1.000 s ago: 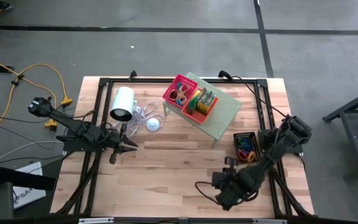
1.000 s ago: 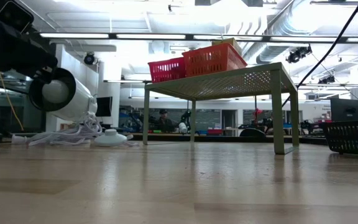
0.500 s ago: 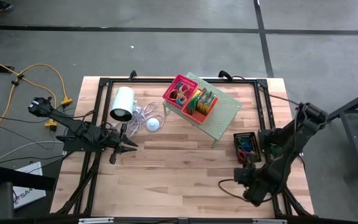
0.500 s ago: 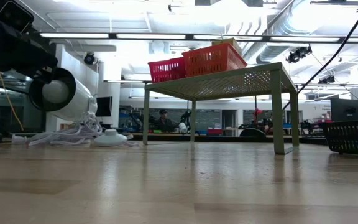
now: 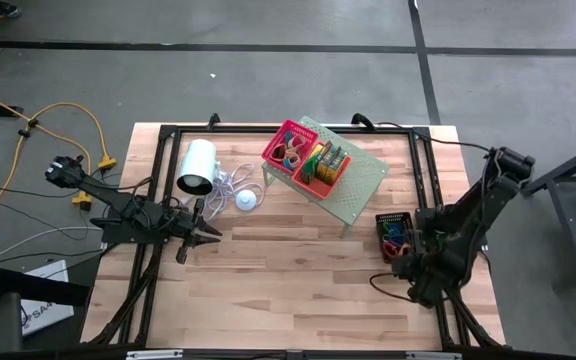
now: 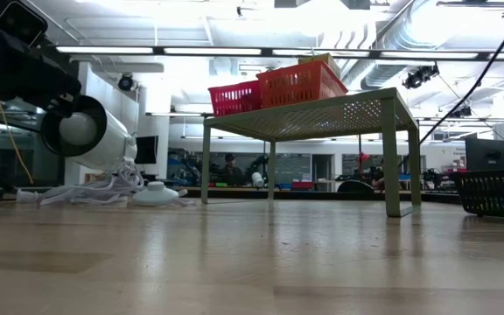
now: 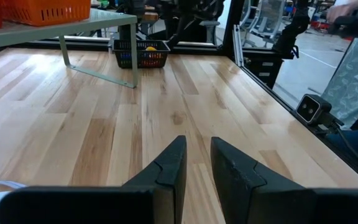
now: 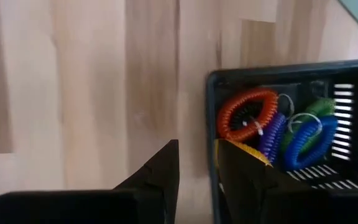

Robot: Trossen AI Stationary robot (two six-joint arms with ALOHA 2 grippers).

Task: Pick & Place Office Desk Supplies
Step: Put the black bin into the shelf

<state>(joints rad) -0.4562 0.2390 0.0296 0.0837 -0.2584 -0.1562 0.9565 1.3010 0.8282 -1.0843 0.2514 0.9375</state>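
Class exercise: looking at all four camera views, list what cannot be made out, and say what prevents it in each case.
- Contents of red basket and orange basket: low view, mesh walls hide them.
- Black basket: right wrist view, picture edge cuts it off.
- Items in pink basket: high view, too small.

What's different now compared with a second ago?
The right arm swung from the table's front edge toward the right side; its gripper now hangs by the black basket, jaws empty. The left gripper, red basket and shelf stayed put.

Glossy planked wood table (image 5: 288,270), perforated metal shelf (image 5: 363,185), black mesh basket (image 8: 278,78)
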